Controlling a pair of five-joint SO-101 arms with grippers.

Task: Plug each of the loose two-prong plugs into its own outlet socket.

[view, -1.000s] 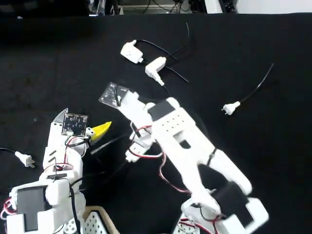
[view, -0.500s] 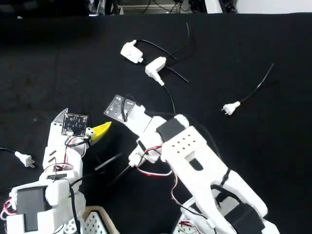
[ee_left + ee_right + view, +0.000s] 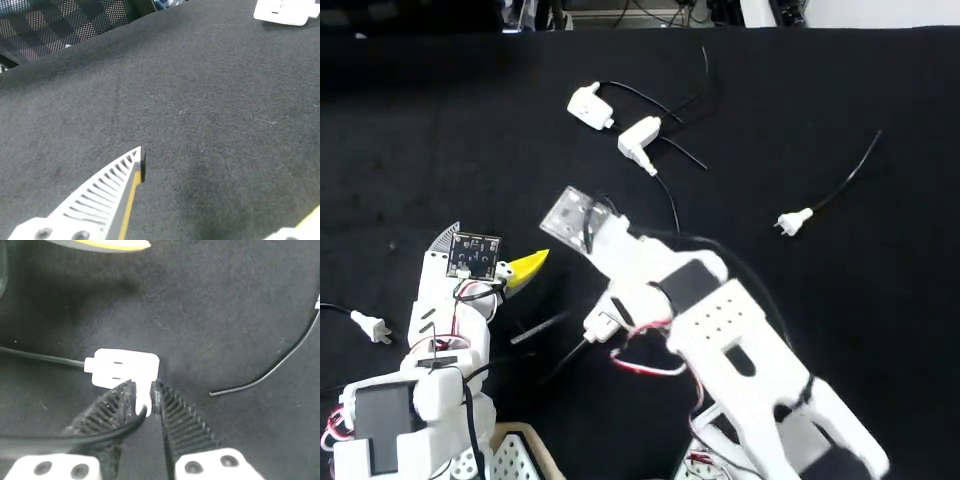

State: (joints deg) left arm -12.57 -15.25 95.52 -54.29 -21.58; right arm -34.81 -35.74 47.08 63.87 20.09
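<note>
step: bringing a held plug to a socket | right gripper (image 3: 145,390) pinched shut on white plug above white two-slot outlet socket (image 3: 125,369), about mid-table | left gripper (image 3: 225,187) spread wide, empty | next (a judgement): lower held white two-prong plug (image 3: 794,221) into the socket below, prongs squared to slots

A white socket (image 3: 125,369) with two slots is seen at the centre of the frame, lying on black cloth (image 3: 225,300). A separate white plug is clamped between the black ribbed fingers (image 3: 185,425) of the right gripper (image 3: 144,389). A black cable (image 3: 40,358) is run from the socket's end to the edge of the frame, and another black cable (image 3: 75,436) is draped across one finger. A thin black cord (image 3: 265,375) is laid on the cloth apart from the socket. A yellow tip (image 3: 115,245) is cut off by the frame's edge.
</note>
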